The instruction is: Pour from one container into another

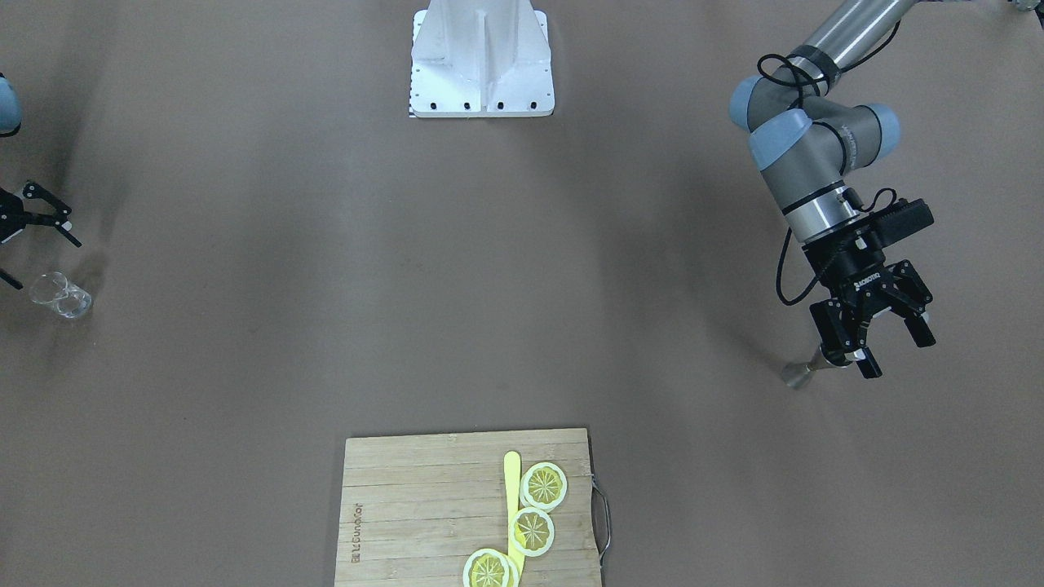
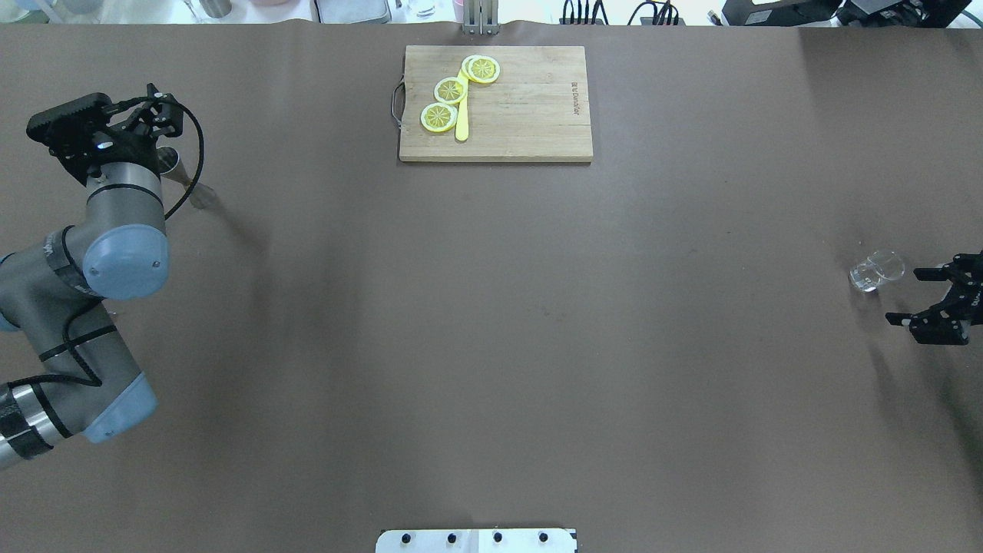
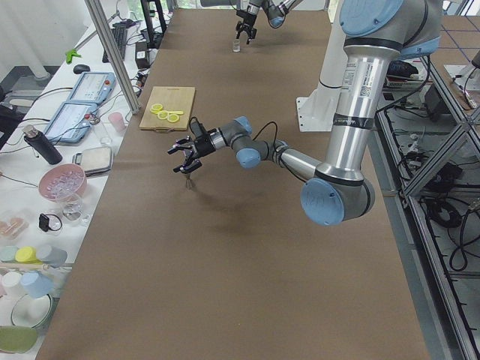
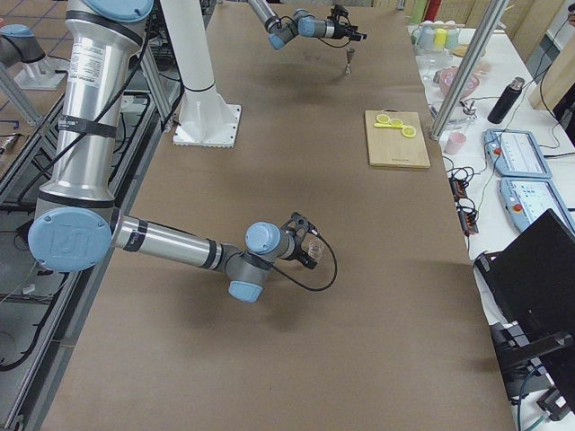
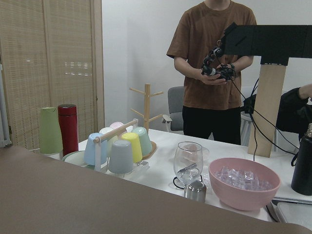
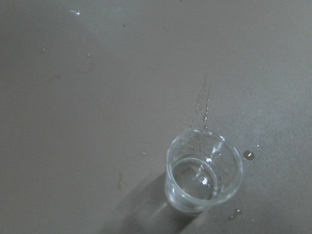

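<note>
A small clear glass (image 2: 875,270) with a little liquid stands at the table's right end; the right wrist view looks down into the glass (image 6: 204,170). My right gripper (image 2: 912,295) is open just beside it, not touching. At the left end stands a small metal jigger (image 2: 175,164), also visible from the front as the jigger (image 1: 803,371). My left gripper (image 1: 893,342) hangs open just above and beside it, holding nothing. The left wrist view shows neither the fingers nor the jigger.
A bamboo cutting board (image 2: 530,115) with lemon slices (image 2: 451,91) and a yellow knife lies at the far middle edge. Water droplets (image 6: 248,155) dot the table around the glass. The robot's white base (image 1: 481,61) stands at the near middle edge.
</note>
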`<state>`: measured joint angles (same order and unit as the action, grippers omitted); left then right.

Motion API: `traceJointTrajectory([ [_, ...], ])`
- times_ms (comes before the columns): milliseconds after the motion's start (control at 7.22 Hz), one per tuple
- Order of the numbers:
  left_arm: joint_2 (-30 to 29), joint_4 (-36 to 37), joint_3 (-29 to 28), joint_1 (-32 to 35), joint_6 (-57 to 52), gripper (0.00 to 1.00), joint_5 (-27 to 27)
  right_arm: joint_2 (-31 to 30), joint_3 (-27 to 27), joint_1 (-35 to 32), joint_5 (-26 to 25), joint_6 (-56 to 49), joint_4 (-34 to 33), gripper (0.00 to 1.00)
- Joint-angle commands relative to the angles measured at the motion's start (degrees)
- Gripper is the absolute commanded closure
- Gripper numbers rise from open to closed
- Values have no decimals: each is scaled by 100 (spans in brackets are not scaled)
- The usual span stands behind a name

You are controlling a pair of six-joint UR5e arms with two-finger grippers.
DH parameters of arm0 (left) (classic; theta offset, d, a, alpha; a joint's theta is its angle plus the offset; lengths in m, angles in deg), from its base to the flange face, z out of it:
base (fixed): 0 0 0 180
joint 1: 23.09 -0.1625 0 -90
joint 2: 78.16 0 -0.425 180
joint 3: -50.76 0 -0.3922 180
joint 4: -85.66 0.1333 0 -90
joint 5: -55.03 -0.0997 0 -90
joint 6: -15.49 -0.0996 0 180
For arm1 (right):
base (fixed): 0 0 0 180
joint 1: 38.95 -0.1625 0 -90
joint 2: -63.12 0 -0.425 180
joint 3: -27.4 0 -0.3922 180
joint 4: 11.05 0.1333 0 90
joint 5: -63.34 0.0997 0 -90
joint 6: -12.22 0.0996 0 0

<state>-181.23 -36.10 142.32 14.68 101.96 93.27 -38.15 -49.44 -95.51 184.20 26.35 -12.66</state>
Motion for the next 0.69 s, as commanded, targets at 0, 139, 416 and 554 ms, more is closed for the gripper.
traceJointTrajectory([
  [0,-30,3,-190,-225,72,3,-360,89,266,-4,7,263,381,0],
  [139,-38,3,-322,-314,89,3,-483,212,274,-4,-36,396,381,0],
  [416,-29,-41,-507,-533,387,3,-702,248,362,-4,-80,397,459,0],
  [554,-29,-50,-543,-578,545,3,-721,300,589,-4,-420,397,869,0],
])
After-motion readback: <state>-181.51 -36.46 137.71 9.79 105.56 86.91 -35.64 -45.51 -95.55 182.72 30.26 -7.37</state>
